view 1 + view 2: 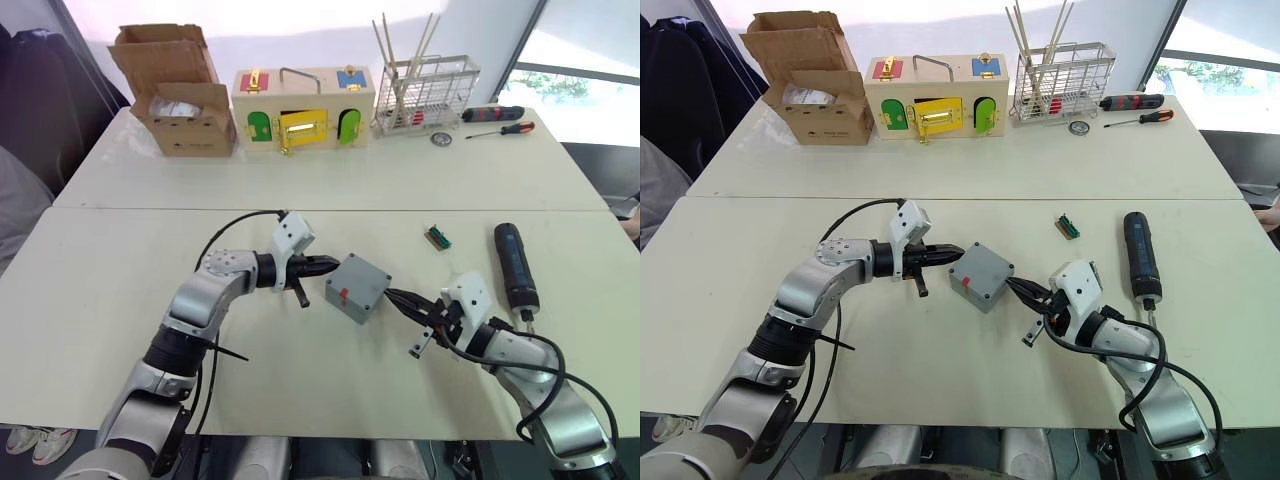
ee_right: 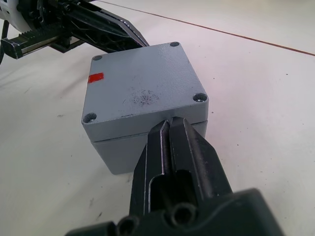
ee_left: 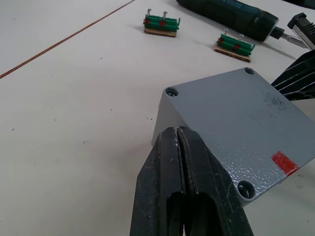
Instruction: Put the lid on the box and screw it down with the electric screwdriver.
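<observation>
Left eye view: the box (image 1: 357,288) sits mid-table between the left gripper (image 1: 322,267) and right gripper (image 1: 402,300), the electric screwdriver (image 1: 514,265) well to its right.

Left wrist view: fingers pressed together at the box's corner.

Right wrist view: fingers likewise together against the box; the lid (image 2: 142,90) already sits on top. Square it gently before fetching the driver. Whether its corner holes hold screws is unclear.

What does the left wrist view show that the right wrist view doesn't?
Left wrist view: the electric screwdriver and two green terminal blocks lying beyond the box, with the shut left claw at the edge of the lid. Right wrist view: the seam where the lid sits on the box, with the shut right claw against it. Both: the grey lid top and its red mark.
</observation>
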Available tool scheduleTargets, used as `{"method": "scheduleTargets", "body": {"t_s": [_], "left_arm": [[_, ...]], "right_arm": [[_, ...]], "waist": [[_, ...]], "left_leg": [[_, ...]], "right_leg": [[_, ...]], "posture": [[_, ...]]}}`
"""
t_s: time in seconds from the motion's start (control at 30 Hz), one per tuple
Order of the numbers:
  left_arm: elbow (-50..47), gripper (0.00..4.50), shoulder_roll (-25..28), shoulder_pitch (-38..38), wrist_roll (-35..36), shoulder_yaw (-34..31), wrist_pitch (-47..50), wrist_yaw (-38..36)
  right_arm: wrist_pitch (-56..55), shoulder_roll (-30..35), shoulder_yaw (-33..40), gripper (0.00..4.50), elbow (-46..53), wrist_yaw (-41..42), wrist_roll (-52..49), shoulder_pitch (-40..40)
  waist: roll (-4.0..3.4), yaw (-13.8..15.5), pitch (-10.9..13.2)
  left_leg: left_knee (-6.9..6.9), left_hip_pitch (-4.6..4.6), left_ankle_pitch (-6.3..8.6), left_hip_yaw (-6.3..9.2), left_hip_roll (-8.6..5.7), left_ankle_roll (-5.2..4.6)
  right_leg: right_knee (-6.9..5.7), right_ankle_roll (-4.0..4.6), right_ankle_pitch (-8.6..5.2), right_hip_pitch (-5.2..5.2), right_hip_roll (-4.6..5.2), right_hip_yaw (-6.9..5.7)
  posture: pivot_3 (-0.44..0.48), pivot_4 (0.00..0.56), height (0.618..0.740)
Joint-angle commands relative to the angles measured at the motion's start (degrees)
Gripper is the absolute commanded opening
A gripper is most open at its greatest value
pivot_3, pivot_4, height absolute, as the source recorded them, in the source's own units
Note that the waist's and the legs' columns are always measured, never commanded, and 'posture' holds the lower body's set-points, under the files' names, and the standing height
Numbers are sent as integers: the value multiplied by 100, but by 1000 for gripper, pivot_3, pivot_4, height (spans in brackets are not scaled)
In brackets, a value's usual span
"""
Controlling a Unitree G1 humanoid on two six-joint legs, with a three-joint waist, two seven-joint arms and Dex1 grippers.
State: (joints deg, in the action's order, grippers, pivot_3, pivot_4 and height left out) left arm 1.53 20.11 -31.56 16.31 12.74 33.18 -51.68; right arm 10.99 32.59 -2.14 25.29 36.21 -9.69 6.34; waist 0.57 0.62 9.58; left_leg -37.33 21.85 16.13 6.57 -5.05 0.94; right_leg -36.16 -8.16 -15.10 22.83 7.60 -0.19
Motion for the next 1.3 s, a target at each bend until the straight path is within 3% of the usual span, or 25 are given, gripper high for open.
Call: {"method": "scheduleTargets", "body": {"t_s": [0.03, 0.8, 1.3], "left_arm": [[-209, 0, -18, 5, 39, 82, -97, -84], [-33, 0, 74, 113, -69, 47, -262, 88], [-236, 0, 204, 522, -337, 492, -274, -42]], "right_arm": [[-39, -60, -106, 40, 344, 21, -24, -68], [-91, 67, -86, 40, 282, 98, 90, 203], [-90, -4, -378, 40, -1, 164, 347, 34]], "waist": [[0, -1, 0], [0, 8, 0], [-1, -5, -1]], "left_leg": [[0, 0, -3, 0, 0, 5], [0, -1, 0, 0, 0, 1], [1, -2, 0, 0, 0, 1]], "right_leg": [[0, 0, 0, 0, 0, 0], [-1, 0, 0, -1, 0, 0], [-2, 0, 0, -1, 0, 0]], "posture": [[0, 150, 734], [0, 150, 734], [0, 150, 734]]}}
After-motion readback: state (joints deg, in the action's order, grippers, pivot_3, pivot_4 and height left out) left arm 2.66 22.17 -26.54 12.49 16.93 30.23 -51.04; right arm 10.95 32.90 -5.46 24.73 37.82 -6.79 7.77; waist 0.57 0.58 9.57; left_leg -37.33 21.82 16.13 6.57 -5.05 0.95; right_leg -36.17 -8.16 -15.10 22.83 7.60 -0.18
